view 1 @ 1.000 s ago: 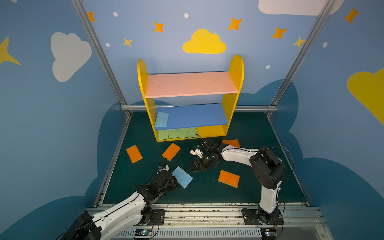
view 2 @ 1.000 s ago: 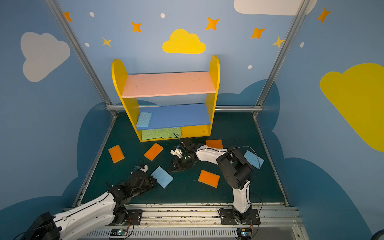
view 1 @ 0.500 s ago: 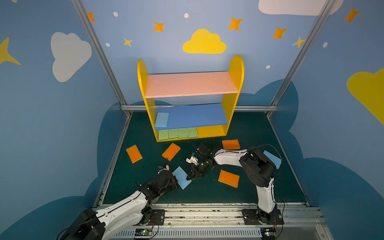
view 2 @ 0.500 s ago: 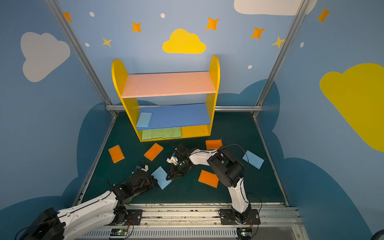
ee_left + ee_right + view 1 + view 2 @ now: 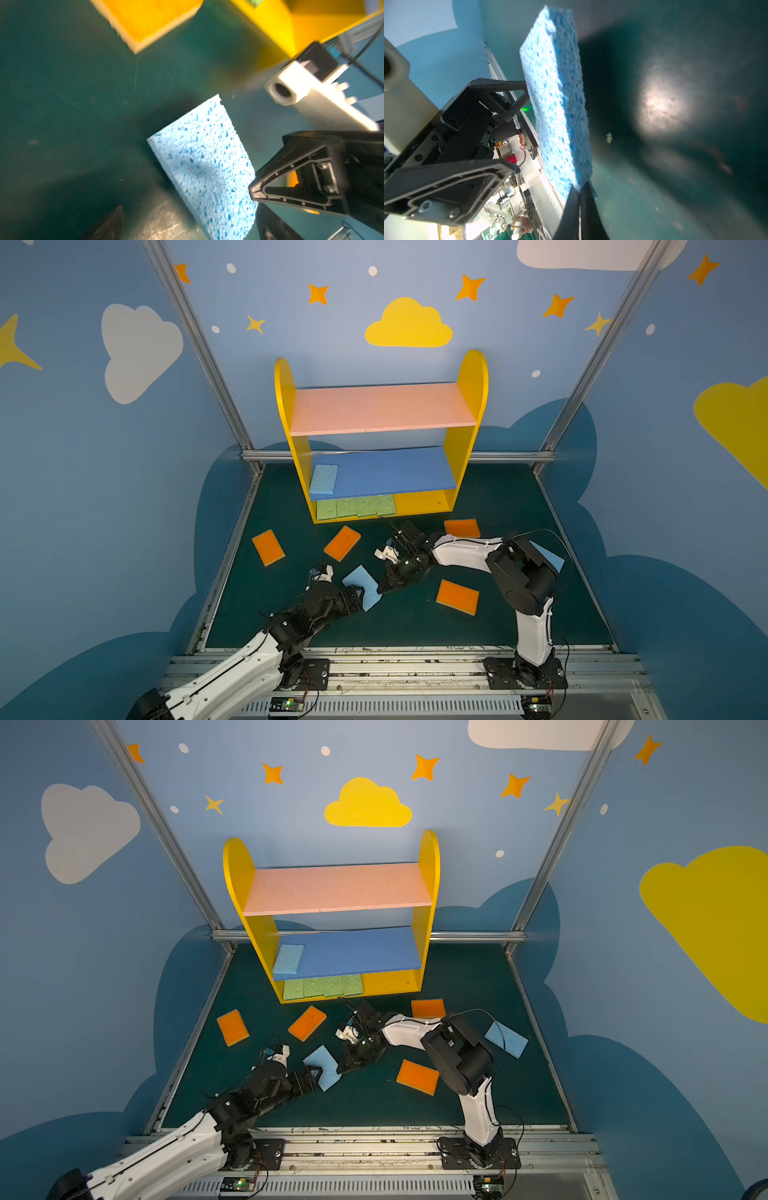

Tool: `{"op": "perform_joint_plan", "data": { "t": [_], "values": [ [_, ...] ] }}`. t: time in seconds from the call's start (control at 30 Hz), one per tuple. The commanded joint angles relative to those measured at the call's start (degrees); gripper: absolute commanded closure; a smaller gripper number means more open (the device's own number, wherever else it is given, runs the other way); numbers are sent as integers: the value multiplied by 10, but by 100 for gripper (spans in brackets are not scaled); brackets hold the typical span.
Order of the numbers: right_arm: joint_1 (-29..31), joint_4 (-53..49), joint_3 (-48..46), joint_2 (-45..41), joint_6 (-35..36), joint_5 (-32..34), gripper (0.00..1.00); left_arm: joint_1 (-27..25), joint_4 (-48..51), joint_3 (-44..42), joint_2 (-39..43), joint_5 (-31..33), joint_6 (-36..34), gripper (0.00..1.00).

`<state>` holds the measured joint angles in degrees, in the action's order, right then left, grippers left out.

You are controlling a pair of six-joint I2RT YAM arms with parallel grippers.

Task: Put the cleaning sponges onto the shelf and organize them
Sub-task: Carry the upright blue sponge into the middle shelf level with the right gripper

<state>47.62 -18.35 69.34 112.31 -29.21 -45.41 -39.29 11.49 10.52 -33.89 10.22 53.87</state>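
Note:
A light blue sponge [image 5: 360,584] [image 5: 322,1065] hangs between my two grippers above the green floor. My right gripper [image 5: 384,587] [image 5: 579,207] is shut on its corner. My left gripper [image 5: 360,599] [image 5: 191,226] stands open, its fingers [image 5: 113,224] wide on either side of the sponge's [image 5: 203,166] near end. The shelf [image 5: 473,406] stands at the back. One light blue sponge [image 5: 323,479] lies on its blue board and several green sponges [image 5: 355,506] lie on the left part of its bottom board. Several orange sponges [image 5: 342,542] lie on the floor.
More orange sponges [image 5: 457,596] lie at the left [image 5: 268,546], by the shelf's right foot [image 5: 461,527] and near the right arm. Another light blue sponge [image 5: 506,1039] lies behind the right arm's elbow. Blue walls enclose the floor on three sides.
My right gripper swung toward the left arm and shut on the light blue sponge. My left gripper, which held that sponge, has opened.

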Motion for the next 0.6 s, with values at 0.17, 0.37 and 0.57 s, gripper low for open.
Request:
{"op": "perform_joint_plan", "data": {
  "t": [0.17,0.37,0.57],
  "values": [
    [-39,-54,76,-58,19,15,100,61,86,-6,101,-2,-39,0],
    [-65,-76,175,-28,4,13,100,92,72,-27,105,-36,-45,1],
    [-87,-97,293,33,-44,39,100,101,49,-37,92,-60,-56,0]
  ]
}}
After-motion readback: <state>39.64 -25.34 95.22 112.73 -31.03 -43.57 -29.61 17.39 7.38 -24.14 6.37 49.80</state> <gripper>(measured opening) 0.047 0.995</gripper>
